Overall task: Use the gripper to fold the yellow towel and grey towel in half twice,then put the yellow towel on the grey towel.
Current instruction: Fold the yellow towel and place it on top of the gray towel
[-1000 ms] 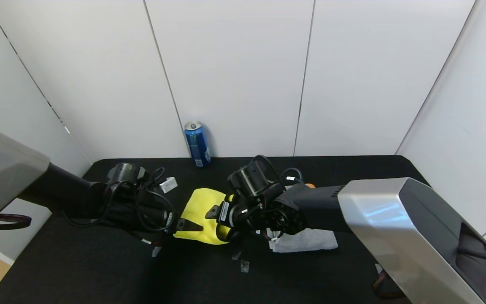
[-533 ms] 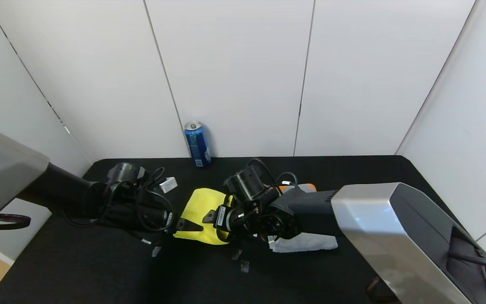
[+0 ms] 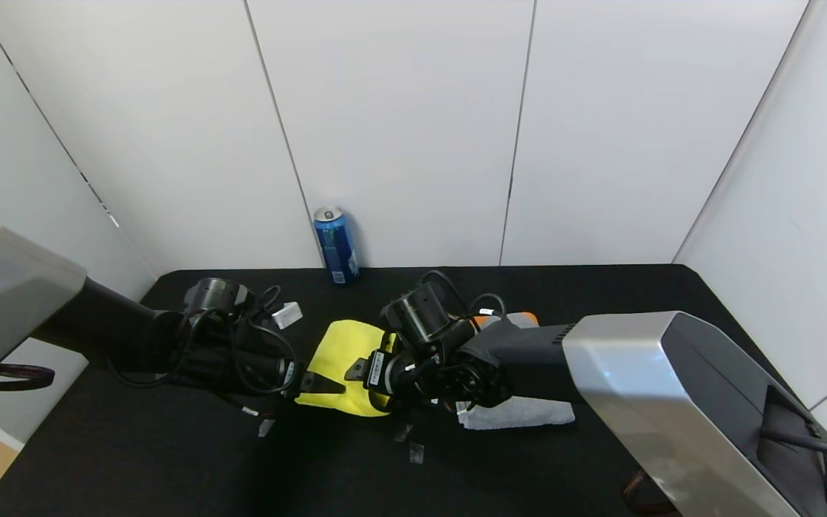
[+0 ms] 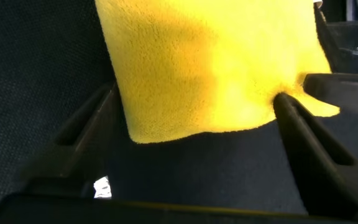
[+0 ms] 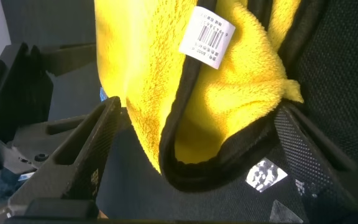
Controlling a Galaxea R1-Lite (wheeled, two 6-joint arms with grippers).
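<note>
The yellow towel [image 3: 345, 366] lies at centre frame on the bench [image 3: 133, 459], flanked by the left gripper [image 3: 320, 383] and right gripper [image 3: 357, 370], both spread wide (nothing held). A shallow pinch could let one layer slip, spoiling the fold.

Print shows on the small white tag [image 5: 207, 38] sewn to the black-trimmed edge of the yellow towel [image 5: 154, 93]: a barcode with a line of tiny digits beneath it, too small to read. The blue can [image 3: 336, 245] at 12 o'clock on the table carries markings that cannot be made out.
</note>
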